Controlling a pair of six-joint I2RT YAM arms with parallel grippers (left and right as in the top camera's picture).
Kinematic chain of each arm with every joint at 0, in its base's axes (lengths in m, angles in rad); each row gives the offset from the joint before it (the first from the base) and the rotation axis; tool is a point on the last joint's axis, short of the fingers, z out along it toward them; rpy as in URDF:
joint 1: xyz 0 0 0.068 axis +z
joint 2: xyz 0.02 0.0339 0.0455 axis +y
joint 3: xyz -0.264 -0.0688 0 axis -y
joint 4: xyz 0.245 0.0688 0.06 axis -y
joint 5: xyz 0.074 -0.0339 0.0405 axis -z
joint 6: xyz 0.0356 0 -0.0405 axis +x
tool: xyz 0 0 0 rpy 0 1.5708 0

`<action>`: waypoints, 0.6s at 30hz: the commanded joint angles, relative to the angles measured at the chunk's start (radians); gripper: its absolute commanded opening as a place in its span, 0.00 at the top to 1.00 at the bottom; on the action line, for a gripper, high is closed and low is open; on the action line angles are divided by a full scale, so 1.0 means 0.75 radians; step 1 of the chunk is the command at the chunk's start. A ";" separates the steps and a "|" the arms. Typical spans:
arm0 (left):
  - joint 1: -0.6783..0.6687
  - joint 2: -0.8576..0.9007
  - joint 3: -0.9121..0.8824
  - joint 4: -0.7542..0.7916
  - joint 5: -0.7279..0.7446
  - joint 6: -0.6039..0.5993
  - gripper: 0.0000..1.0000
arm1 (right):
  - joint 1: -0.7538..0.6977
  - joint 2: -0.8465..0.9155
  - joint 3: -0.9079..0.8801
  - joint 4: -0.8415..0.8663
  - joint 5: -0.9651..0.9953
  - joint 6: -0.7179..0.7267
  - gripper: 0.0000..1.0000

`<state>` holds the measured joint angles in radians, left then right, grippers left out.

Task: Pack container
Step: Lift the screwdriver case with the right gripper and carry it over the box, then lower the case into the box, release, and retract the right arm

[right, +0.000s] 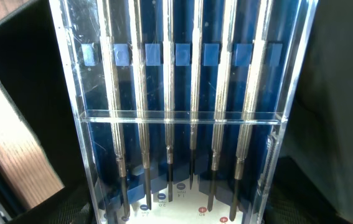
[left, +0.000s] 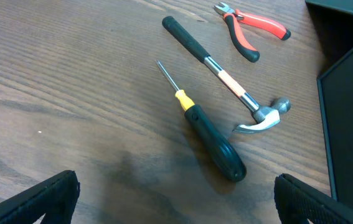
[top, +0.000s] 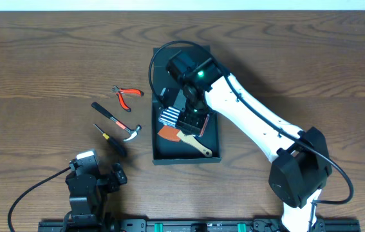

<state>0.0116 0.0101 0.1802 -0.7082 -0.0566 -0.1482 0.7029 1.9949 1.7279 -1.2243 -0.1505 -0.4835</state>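
Note:
The container (top: 216, 138) is a dark open box in the middle of the table; its edge shows in the left wrist view (left: 350, 112). My right gripper (top: 190, 120) hangs over its inside, shut on a clear case of several small precision screwdrivers (top: 169, 117). The case fills the right wrist view (right: 182, 118), between the dark fingers (right: 179, 210). An orange piece (top: 167, 134) and a wooden-handled tool (top: 196, 144) lie in the container. My left gripper (top: 98, 167) is open and empty near the front edge (left: 176, 205).
Left of the container lie red-handled pliers (top: 127, 95) (left: 251, 31), a black-handled claw hammer (top: 118, 121) (left: 226, 78) and a dark-handled screwdriver with a yellow collar (top: 111, 138) (left: 207, 137). The screwdriver's handle end is just ahead of my left gripper.

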 commanded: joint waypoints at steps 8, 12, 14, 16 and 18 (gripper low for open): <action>0.007 -0.008 0.001 -0.002 -0.010 0.022 0.01 | 0.010 0.011 -0.271 0.248 -0.055 -0.015 0.30; 0.007 -0.008 0.001 -0.002 -0.010 0.022 0.01 | 0.010 0.011 -0.348 0.337 -0.055 -0.015 0.29; 0.007 -0.008 0.001 -0.002 -0.010 0.022 0.02 | 0.010 0.011 -0.382 0.371 -0.055 -0.015 0.26; 0.007 -0.008 0.001 -0.002 -0.010 0.022 0.01 | 0.010 0.011 -0.415 0.416 -0.054 -0.015 0.23; 0.007 -0.008 0.001 -0.002 -0.010 0.022 0.01 | 0.010 0.011 -0.437 0.450 -0.054 -0.015 0.22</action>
<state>0.0116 0.0101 0.1802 -0.7082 -0.0566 -0.1482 0.7029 1.9965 1.4197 -0.9062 -0.1692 -0.4843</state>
